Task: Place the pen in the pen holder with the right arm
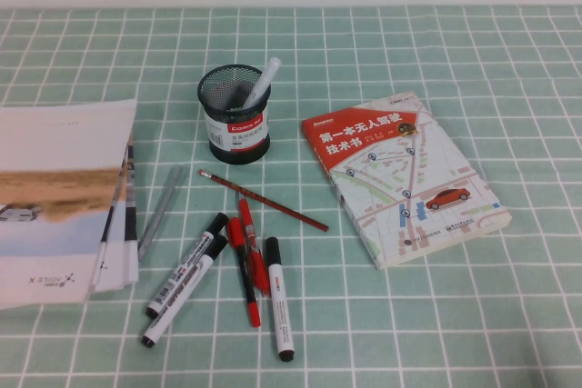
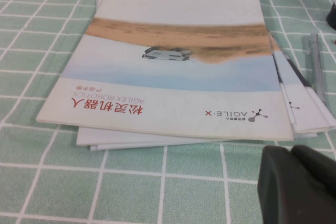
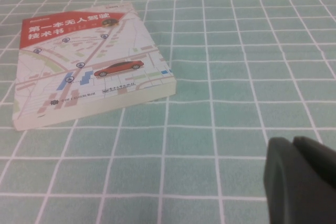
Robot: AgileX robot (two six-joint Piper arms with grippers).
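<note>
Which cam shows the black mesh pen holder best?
High view: the round black wire-mesh pen holder shows whole. Left wrist view catches only a dark sliver past the left gripper; right wrist view, behind the right gripper, shows none.

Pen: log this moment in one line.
pen lying on table, not in pen holder | left gripper near brochures | right gripper near book, not at pen

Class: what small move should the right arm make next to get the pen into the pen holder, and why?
Probably carry the right claw, now beside the book, over to the pen, which lies untouched on the table near the pen holder. The left claw sits parked by the booklets.
</note>
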